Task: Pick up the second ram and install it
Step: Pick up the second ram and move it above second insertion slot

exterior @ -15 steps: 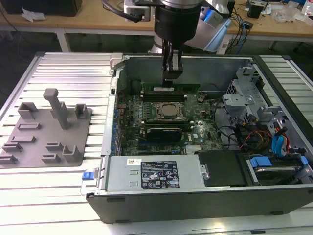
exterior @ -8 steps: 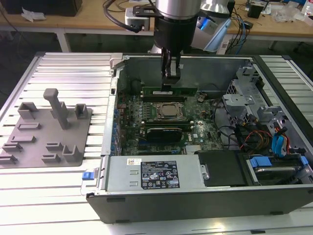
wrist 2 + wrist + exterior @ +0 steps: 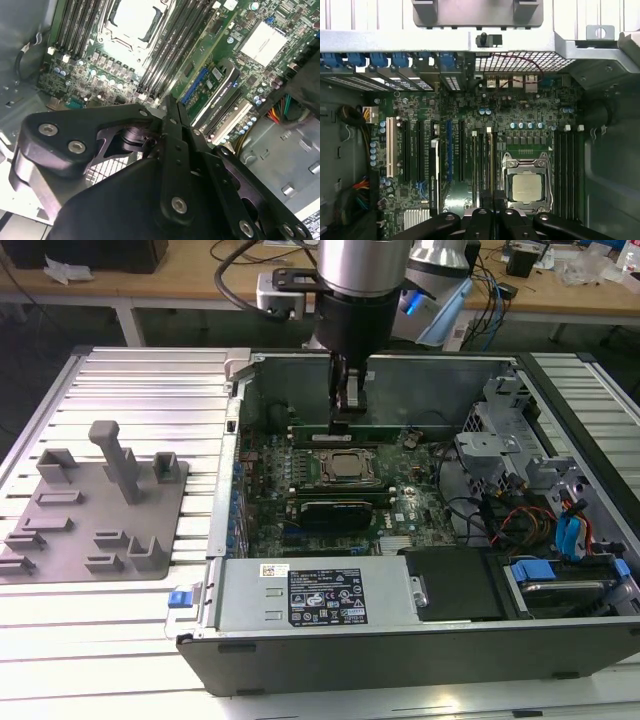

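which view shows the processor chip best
The first wrist view: the processor chip lies whole and square-on in its socket. The exterior view shows it small and slanted. The second wrist view catches it tilted, washed pale and cut by the picture's edge.
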Robot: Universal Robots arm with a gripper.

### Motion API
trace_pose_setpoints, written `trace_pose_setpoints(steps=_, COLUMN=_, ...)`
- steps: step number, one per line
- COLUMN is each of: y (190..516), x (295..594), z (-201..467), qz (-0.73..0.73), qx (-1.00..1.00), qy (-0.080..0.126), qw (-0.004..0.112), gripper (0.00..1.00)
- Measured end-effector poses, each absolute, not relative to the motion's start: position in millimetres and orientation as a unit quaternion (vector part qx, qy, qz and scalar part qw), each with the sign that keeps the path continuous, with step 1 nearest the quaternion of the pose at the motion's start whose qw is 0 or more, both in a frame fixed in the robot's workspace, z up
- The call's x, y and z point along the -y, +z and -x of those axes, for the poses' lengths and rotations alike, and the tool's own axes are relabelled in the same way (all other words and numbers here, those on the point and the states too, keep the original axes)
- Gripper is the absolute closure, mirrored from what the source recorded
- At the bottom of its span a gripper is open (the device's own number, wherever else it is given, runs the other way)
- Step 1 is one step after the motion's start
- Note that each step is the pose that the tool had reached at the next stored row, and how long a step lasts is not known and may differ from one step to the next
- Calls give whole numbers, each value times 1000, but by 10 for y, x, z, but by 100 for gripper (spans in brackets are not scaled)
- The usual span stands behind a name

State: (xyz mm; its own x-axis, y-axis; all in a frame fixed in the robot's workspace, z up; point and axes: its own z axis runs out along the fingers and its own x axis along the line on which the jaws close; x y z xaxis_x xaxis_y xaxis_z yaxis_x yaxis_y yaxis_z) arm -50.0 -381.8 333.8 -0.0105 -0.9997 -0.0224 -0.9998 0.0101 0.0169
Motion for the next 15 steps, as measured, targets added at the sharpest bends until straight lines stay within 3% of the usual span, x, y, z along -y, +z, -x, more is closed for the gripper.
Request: trace_pose_setpoints(steps=15, y=2999, x=3818, z=572, qz=701, qx=-713, qy=-1, qw=16, gripper=91)
